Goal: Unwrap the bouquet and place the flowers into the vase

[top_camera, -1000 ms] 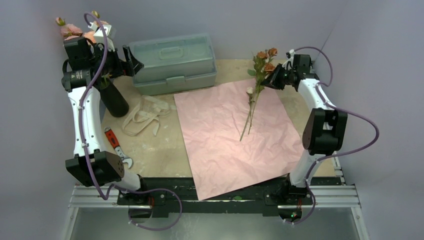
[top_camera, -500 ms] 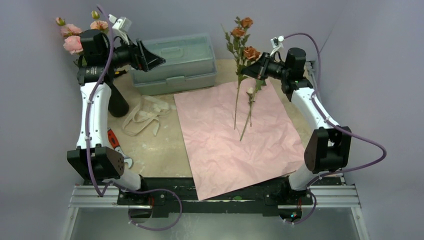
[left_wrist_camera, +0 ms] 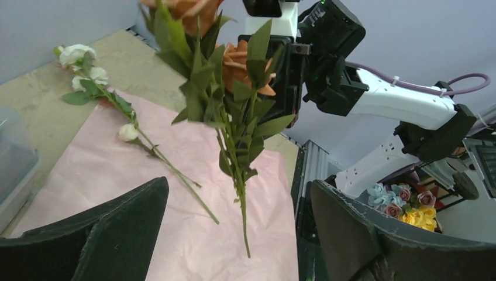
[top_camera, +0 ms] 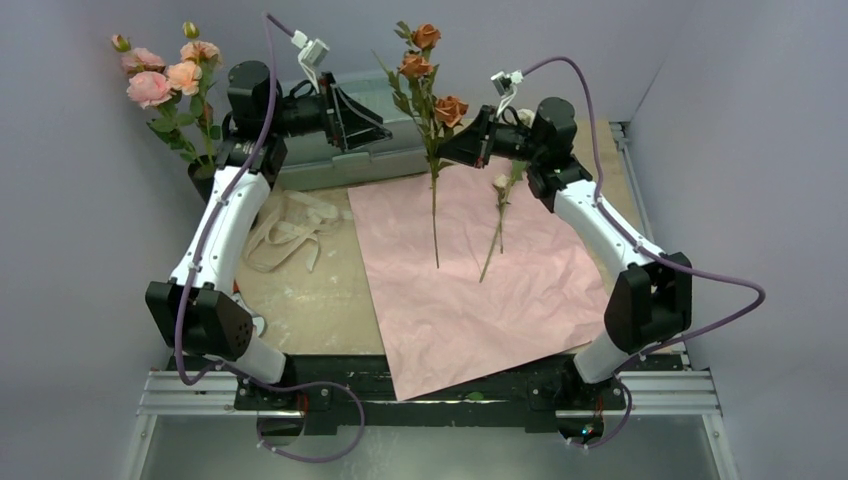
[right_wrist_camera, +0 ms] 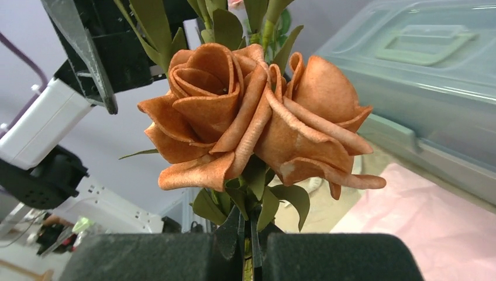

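From where I stand, the right gripper (top_camera: 450, 150) is clamped shut on the leafy stem of a spray of orange-brown artificial roses (top_camera: 434, 185). It holds the spray upright in the air above the flattened sheet of crinkled pink wrapping paper (top_camera: 470, 290), with the stem end hanging clear, seemingly so it can be passed across. The left gripper (top_camera: 358, 110) faces it near the blooms, jaws spread wide and empty, apparently set to receive it. The matte black cylindrical vase (top_camera: 200, 182), mostly hidden behind the left arm at the rear left of the counter (top_camera: 310, 300), already carries pink and peach roses (top_camera: 165, 78). A white-budded stem (top_camera: 498, 215) lies on the paper, and the untied beige ribbon (top_camera: 290, 228) rests left of the sheet.
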